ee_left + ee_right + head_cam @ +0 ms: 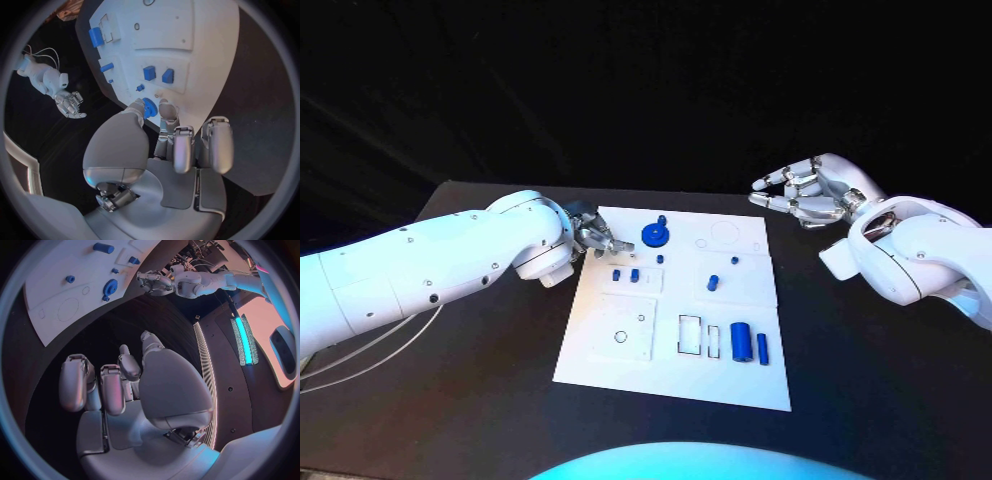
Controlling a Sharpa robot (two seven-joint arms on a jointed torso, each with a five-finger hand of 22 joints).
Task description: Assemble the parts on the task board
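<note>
From the head view, the white task board [678, 330] lies mid-table with blue parts on it: a round disc [655, 235] near its far edge, 2 small blocks [626, 273], a cylinder [740, 335] near the front. The left hand [600, 240] sits at the board's far left corner, beside the disc; the right hand [803, 194] hovers off the board (fingers loosely curled, empty). In the left wrist view, fingertips [165, 108] hover near the disc [149, 107]; they do not touch it. In the right wrist view, the right hand [125, 385] holds nothing over black table.
</note>
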